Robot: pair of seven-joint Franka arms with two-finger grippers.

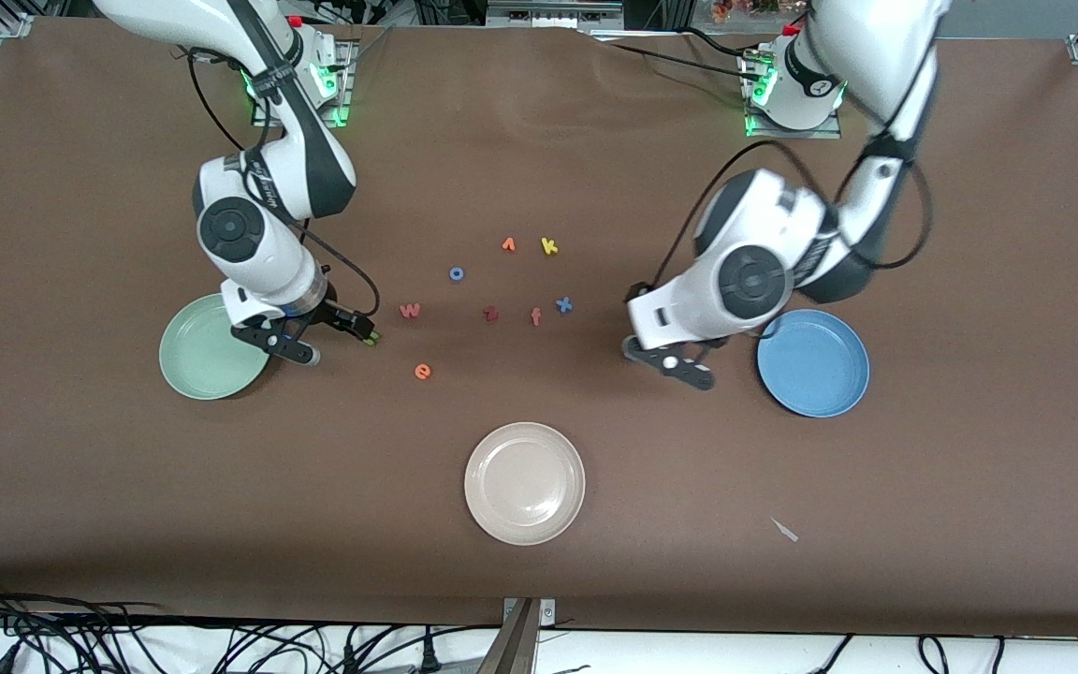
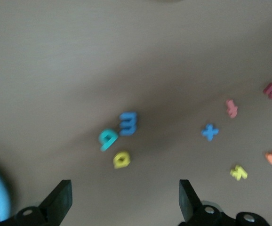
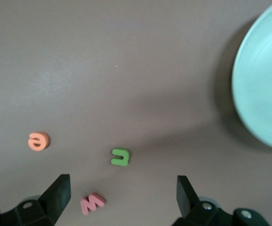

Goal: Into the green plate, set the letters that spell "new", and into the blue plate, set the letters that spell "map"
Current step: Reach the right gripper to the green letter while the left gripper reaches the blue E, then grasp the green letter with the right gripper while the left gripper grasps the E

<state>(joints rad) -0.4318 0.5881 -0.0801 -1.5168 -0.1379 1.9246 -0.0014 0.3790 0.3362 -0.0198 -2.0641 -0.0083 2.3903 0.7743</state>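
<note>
Jaws spread wide and carrying nothing, right gripper is hovering at three o'clock of the green plate over the green n, while left gripper is hanging at nine o'clock of the blue plate over m, p and a, which its arm is hiding from the front camera.

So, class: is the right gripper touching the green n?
Apart. In the right wrist view the green n lies flat on the brown table, with bare table showing between it and both open fingers of the right gripper.
</note>
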